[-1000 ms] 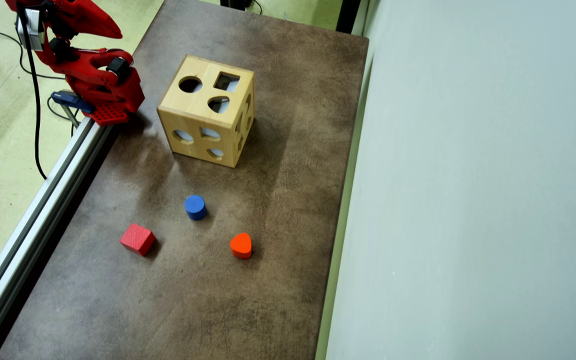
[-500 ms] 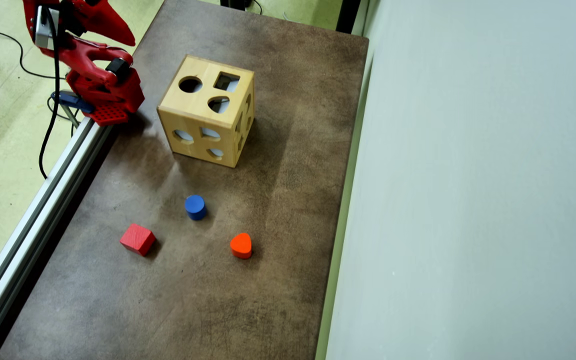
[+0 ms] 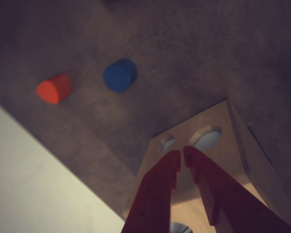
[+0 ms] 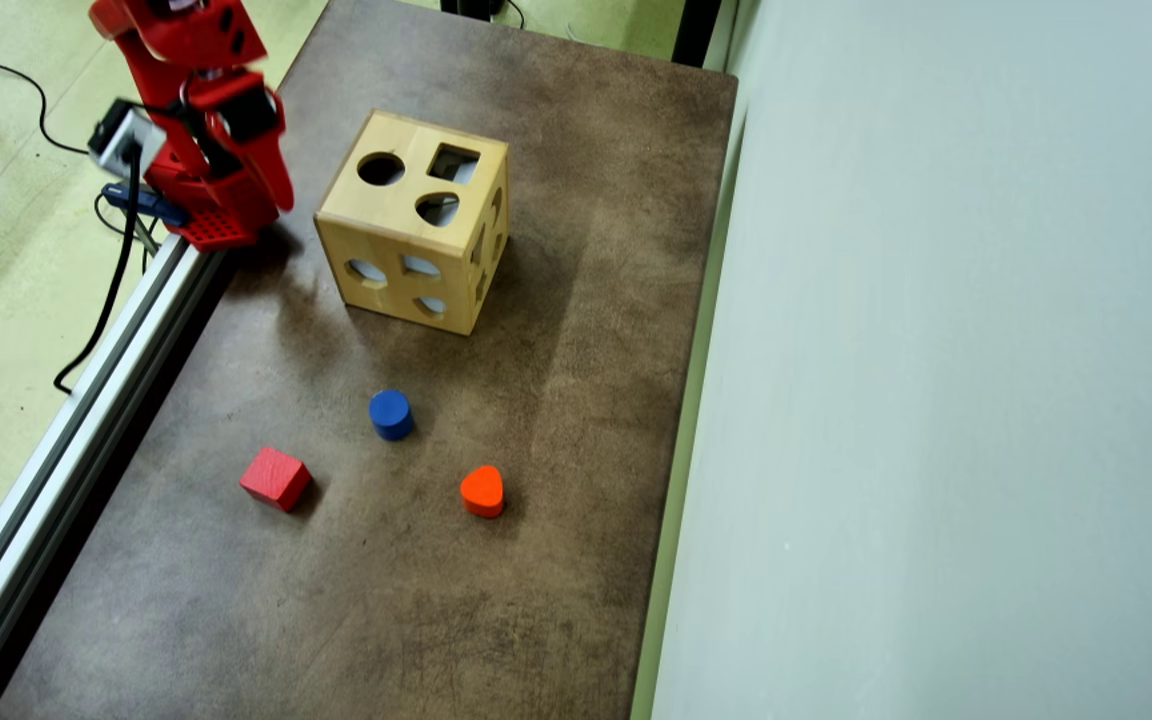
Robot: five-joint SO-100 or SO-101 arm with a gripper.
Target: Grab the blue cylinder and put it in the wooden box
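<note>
While my red two-finger gripper [image 3: 182,154] hangs with its fingertips nearly touching and nothing between them, I judge the reach toward the blocks has hardly begun. Seen from the wrist, the tips sit over the side of the large light-wood box [image 3: 218,160] with round and square cutouts; from overhead the gripper [image 4: 281,200] is beside the arm's base at the table's upper left corner, just left of the wooden box [image 4: 414,222]. Farther out on the brown tabletop [image 4: 556,420], the short solid blue cylinder [image 4: 391,413] stands upright on its flat end, well apart from the box, between the red cube block [image 4: 276,478] and the orange heart-shaped block [image 4: 482,491] but touching neither. It shows in the wrist view too [image 3: 120,75]. I expect it to be light, rigid and unbreakable, though its smooth painted surface may slip. I would spread the fingers, descend from above, and pinch the curved wall across its middle, since an off-centre squeeze could squirt it sideways.
</note>
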